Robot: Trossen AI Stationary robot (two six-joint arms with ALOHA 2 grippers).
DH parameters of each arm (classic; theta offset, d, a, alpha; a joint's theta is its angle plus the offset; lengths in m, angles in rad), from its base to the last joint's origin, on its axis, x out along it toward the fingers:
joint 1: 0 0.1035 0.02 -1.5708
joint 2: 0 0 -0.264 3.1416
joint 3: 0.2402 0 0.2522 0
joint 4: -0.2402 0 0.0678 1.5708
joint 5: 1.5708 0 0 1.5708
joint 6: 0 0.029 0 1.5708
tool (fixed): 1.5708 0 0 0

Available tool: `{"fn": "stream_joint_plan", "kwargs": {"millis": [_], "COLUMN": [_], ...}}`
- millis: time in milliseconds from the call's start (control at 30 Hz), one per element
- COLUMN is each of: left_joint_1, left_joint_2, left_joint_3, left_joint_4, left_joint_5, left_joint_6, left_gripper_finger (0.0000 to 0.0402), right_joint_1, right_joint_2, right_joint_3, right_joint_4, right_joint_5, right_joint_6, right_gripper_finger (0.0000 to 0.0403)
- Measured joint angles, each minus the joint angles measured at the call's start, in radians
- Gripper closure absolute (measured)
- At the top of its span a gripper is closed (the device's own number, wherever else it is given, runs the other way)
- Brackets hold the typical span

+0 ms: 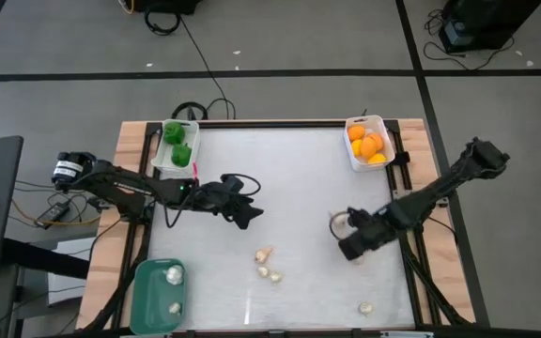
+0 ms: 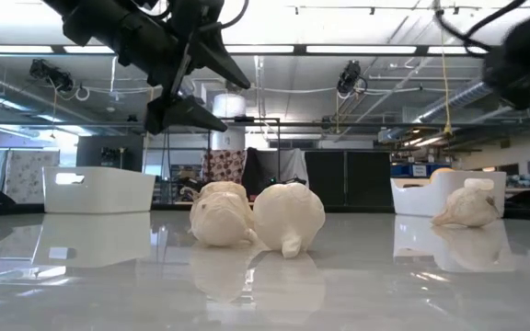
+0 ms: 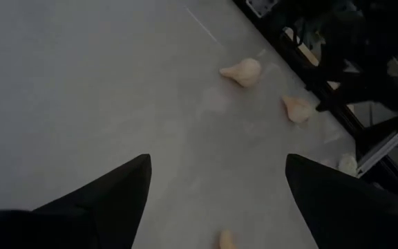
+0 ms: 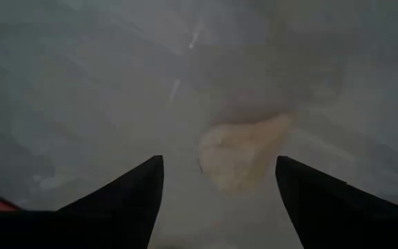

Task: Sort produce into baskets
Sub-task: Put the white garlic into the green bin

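Both claws are spreading: right claw [image 1: 344, 237] hovering over a garlic piece [image 4: 240, 155] to grab it, left claw [image 1: 249, 214] waiting mid-tabletop [image 1: 289, 178]

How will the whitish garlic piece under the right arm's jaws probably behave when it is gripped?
The garlic piece is bulbous with a tapering tip, so it would likely rock or roll on the glossy table if nudged. The open right gripper straddles it; the rounded sides might slip out. It looks small and probably light.

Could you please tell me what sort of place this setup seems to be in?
Probably a robotics lab or workshop: exposed ceiling ducts and strip lights, cables trailing over a taped floor, and a framed work table.
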Motion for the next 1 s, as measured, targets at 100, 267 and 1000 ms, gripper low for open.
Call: {"fn": "stream_joint_plan", "kwargs": {"millis": [100,267,1000], "left_joint_1": [-0.004,0.014,0.024], "left_joint_2": [0.0,0.0,0.0], "left_joint_3": [0.0,0.0,0.0], "left_joint_4": [0.0,-0.003,-0.047], "left_joint_5": [-0.043,-0.075,-0.051], "left_joint_6": [0.001,0.106,0.224], "left_gripper_finger": [0.0069,0.0077,0.0078], "right_joint_1": [0.055,0.089,0.168], "right_joint_2": [0.039,0.126,0.167], "right_joint_3": [0.0,-0.001,-0.001], "right_joint_4": [-0.002,0.024,0.148], "right_joint_5": [0.058,0.127,-0.065], "right_joint_6": [0.048,0.027,0.142], "right_gripper_finger": [0.0114,0.0113,0.0116]}}
